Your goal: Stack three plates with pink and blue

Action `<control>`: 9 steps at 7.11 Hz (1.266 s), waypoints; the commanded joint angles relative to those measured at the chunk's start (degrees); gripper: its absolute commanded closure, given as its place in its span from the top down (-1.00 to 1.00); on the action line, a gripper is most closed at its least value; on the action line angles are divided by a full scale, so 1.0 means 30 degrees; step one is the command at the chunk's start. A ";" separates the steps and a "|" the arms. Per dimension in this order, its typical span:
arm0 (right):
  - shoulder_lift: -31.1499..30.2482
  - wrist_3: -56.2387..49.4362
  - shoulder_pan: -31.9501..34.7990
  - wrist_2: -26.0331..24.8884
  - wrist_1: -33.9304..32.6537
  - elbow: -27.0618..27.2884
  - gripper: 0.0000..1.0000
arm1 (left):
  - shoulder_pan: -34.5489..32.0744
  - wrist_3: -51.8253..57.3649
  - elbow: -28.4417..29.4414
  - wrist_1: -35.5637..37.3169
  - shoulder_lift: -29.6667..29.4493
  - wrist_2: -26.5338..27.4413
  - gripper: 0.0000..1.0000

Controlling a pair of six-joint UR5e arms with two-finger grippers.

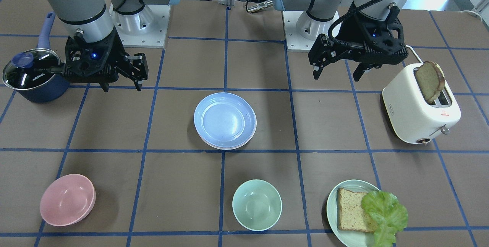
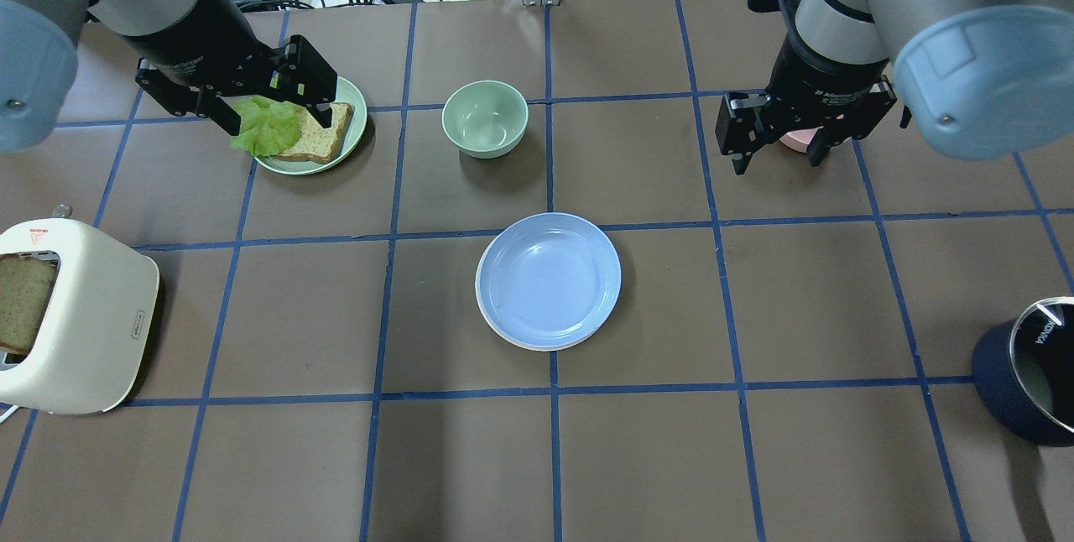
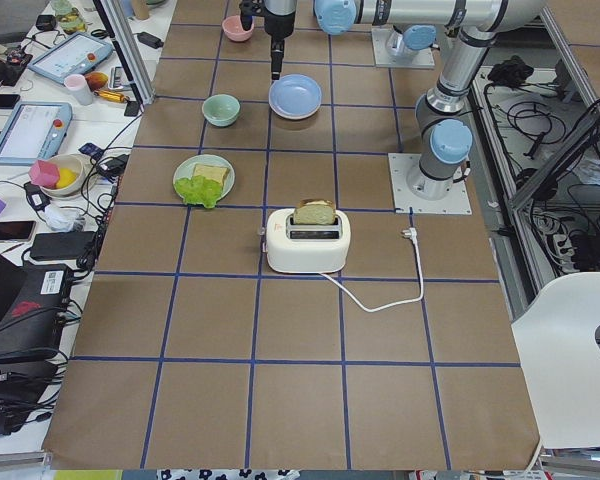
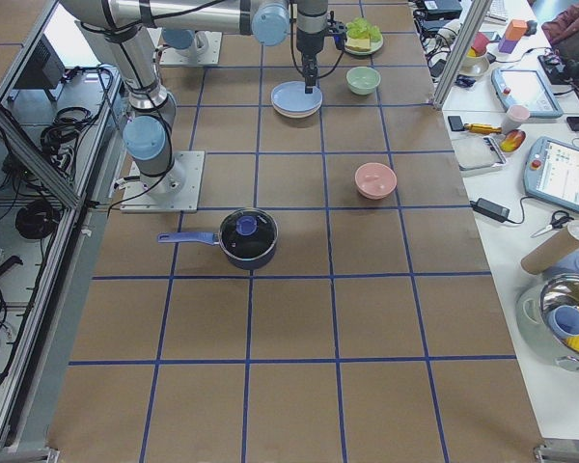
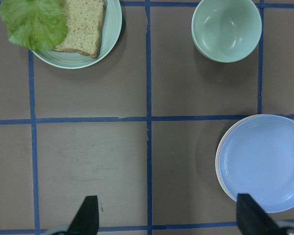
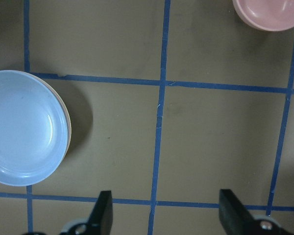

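Stack of plates (image 1: 225, 121) sits at the centre of the front view, on the table (image 1: 114, 124). Blue plate (image 1: 223, 119) is on top. A paler, layered rim shows along its lower edge, pinkish over whitish, and the left wrist view shows a cream edge at its left side. I read this as two plates beneath, though the count is not certain.

Left gripper (image 1: 339, 73), upper right of the front view near the toaster (image 1: 412, 113): jaws wide apart, holding nothing. Right gripper (image 1: 122, 84), upper left beside the pot (image 1: 34, 86): jaws apart, empty. Both are well apart from the stack.

No loose pink or cream plate is visible elsewhere, only the pink bowl (image 1: 67, 200), green bowl (image 1: 256, 205) and bread plate (image 1: 331, 208). Judgement: stacking looks complete and no step is left.
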 commanded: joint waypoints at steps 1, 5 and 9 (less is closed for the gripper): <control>-0.0566 -0.0016 0.0019 0.0093 0.1274 -0.0096 0.67 | 0.0010 0.0000 -0.0016 -0.0019 0.0011 0.0012 1.00; -0.1007 -0.0016 0.0019 0.0796 0.1369 -0.0272 0.79 | 0.0039 0.0000 0.0013 -0.0019 0.0040 0.0100 1.00; -0.0861 -0.0016 0.0048 0.0738 0.1426 -0.0888 0.81 | 0.0039 0.0000 0.0013 0.0010 0.0040 0.0100 1.00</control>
